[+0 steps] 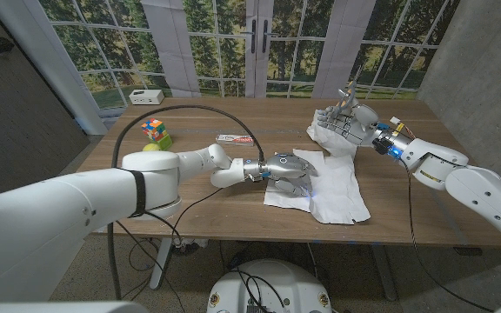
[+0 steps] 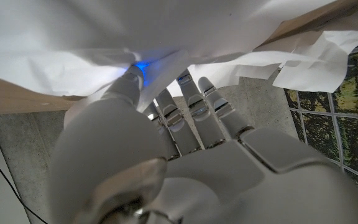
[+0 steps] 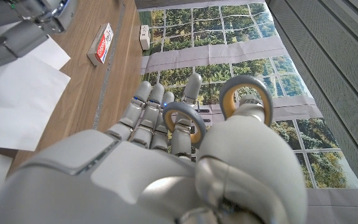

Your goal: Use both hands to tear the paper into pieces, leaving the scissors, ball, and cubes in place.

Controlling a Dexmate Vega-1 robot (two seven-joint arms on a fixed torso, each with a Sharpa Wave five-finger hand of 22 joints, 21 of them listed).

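A crumpled white sheet of paper (image 1: 333,191) lies on the wooden table (image 1: 198,196) right of centre. My left hand (image 1: 290,167) is on its left edge. In the left wrist view its thumb (image 2: 129,81) presses into a fold of the paper (image 2: 55,50), and the paper edge hides some of the fingertips. My right hand (image 1: 346,123) is raised above the paper's far corner and holds grey scissors (image 1: 350,94) with the blades pointing up. Their yellow-lined handle rings (image 3: 244,99) sit round its thumb and a finger. A colourful cube (image 1: 153,128) and a green ball (image 1: 152,146) sit at the far left.
A flat red-and-white box (image 1: 233,139) lies behind my left forearm, also seen as the box (image 3: 102,43) in the right wrist view. A small white box (image 1: 146,96) stands at the table's far left edge. A black cable (image 1: 190,109) arcs over the table.
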